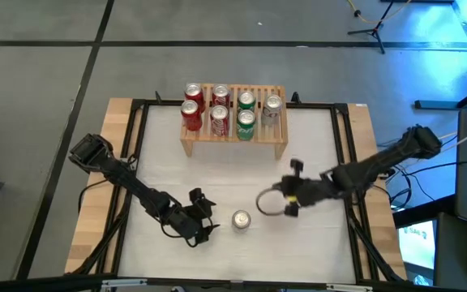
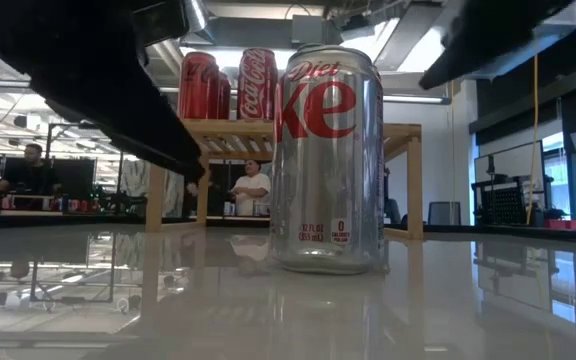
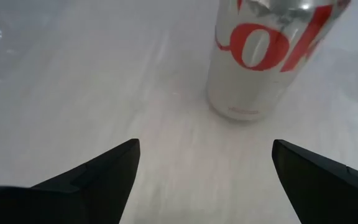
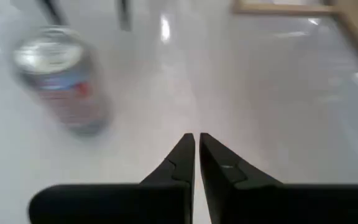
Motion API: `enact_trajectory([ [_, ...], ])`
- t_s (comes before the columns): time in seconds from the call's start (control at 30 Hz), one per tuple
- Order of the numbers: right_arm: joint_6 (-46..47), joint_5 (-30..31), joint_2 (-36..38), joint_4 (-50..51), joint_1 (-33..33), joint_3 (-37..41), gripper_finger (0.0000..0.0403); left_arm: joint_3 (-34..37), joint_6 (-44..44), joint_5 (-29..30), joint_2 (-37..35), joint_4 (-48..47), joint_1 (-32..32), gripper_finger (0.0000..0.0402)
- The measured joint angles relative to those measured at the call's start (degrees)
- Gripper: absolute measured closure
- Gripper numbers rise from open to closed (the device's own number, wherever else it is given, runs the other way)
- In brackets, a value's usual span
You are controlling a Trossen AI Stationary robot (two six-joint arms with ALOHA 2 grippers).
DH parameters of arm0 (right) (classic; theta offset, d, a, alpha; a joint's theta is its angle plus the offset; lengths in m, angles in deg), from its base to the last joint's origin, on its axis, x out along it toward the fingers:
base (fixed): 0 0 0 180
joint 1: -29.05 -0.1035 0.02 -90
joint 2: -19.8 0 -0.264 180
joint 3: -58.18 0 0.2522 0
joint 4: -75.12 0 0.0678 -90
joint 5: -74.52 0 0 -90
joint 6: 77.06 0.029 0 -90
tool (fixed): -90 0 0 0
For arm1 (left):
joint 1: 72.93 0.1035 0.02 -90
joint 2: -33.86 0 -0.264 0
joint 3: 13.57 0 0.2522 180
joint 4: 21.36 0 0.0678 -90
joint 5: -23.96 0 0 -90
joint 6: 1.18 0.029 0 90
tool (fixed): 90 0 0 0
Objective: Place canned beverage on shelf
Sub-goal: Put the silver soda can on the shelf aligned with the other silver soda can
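A silver Diet Coke can stands upright on its base on the white table near the front edge; it also shows in the low view. My left gripper is open just left of the can, its fingers apart and a little above the table, the can a little ahead of them and touching neither. My right gripper is shut and empty, to the right of and beyond the can. The pale wooden shelf stands at the far middle.
Several cans stand on the shelf's slatted top: red ones at the left, green ones, a silver one at the right. A black frame runs along the table's sides. People sit in the room behind.
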Motion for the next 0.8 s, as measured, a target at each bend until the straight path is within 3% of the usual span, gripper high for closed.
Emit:
enact_trajectory([
  [0.2,5.8,-2.2,0.0,-16.7,-9.7,8.4,0.0384,0.0,-2.5,1.2,1.3,2.0,-2.3,0.0046],
  [0.4,7.9,-5.7,-1.2,-20.8,-10.7,9.1,0.0367,0.0,-3.8,2.1,3.3,5.4,-3.0,0.0046],
  [0.5,9.2,-8.2,-3.7,-20.6,-10.7,9.2,0.0317,0.0,-4.1,2.1,3.9,5.9,-3.0,0.0046],
  [0.63,11.2,-7.9,-8.1,-21.9,-10.7,9.2,0.0212,0.0,-4.4,1.8,5.1,5.8,-3.0,0.0046],
  [0.8,11.4,-3.4,-14.0,-26.0,-10.7,9.2,0.0079,0.0,-4.7,2.1,7.1,5.8,-2.7,0.0046],
])
